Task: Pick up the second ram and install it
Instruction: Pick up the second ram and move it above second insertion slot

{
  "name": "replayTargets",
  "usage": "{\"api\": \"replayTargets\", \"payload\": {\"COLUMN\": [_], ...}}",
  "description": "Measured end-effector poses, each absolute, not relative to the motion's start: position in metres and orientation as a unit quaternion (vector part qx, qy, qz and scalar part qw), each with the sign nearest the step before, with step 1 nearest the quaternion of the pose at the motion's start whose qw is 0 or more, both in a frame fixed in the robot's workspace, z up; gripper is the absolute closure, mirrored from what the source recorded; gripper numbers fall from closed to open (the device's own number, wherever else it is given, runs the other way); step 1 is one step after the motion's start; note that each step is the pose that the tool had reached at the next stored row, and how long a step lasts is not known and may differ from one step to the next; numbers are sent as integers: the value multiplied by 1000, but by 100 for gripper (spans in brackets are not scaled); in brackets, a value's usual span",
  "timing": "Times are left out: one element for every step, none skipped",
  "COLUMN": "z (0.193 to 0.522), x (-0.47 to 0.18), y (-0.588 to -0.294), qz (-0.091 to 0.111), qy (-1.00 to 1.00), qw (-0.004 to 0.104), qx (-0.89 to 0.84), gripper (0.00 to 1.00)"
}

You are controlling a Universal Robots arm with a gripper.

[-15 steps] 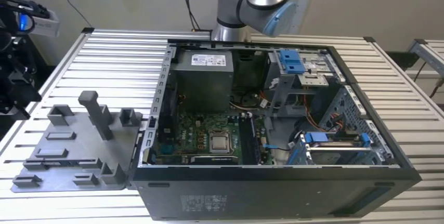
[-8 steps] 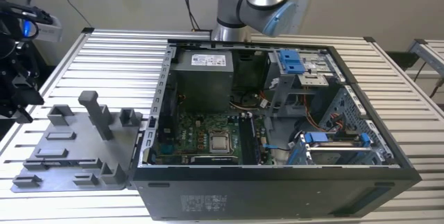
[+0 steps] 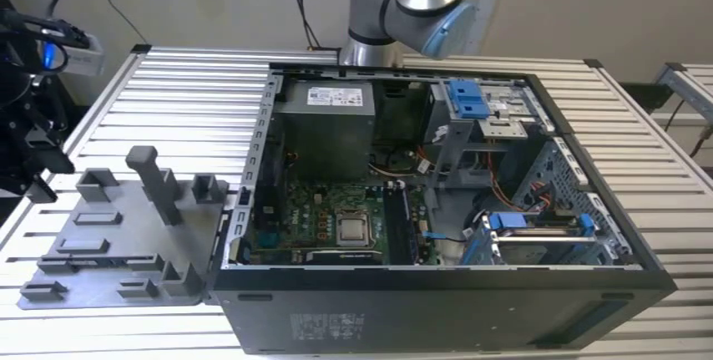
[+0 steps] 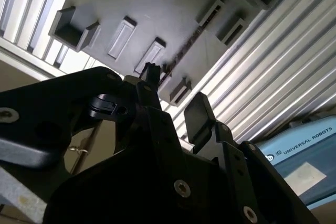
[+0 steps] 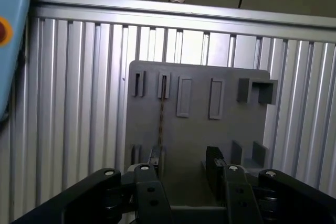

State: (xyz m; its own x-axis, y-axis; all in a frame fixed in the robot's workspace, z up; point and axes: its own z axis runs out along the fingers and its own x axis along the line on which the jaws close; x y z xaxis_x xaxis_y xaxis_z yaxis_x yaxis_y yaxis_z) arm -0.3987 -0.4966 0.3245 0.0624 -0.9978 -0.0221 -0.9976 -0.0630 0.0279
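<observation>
The second ram (image 5: 161, 119) is a thin strip seen edge-on. It stands in a pair of slots on the grey holder tray (image 5: 210, 135). In the second wrist view the ram (image 4: 186, 45) runs as a speckled line across the tray (image 4: 157, 9). My gripper (image 5: 184, 156) hangs above the tray's near edge, open, with nothing between its black fingers (image 5: 212, 156). One fingertip (image 4: 149, 72) lines up with the ram's near end and the other sits off to the side. In the exterior view the tray (image 3: 112, 243) lies on the table, at the exterior view's left of the case.
An open computer case (image 3: 446, 293) fills the middle of the slatted table, with the motherboard (image 3: 334, 218) and its long black slots (image 3: 399, 226) inside. Blue drive clips (image 3: 468, 97) sit in the case's right half in the exterior view. Black equipment (image 3: 22, 126) stands at the exterior view's left edge.
</observation>
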Motion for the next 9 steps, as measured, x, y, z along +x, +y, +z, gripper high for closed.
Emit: {"api": "replayTargets", "payload": {"z": [324, 323, 322, 321, 321, 320, 319, 318, 317], "x": [-399, -399, -399, -399, -399, -399, -399, -399, -399], "y": [-497, -497, -497, -497, -497, -497, -497, -497, -497], "qz": [-18, -18, -18, -18, -18, -18, -18, -18, -18], "qy": [-684, -684, -684, -684, -684, -684, -684, -684, -684], "qw": [3, 3, 3, 3, 3, 3, 3, 3, 3], "qx": [729, 729, 729, 729, 729, 729, 729, 729, 729], "gripper": [52, 52, 52, 52, 52, 52, 52, 52, 52]}}
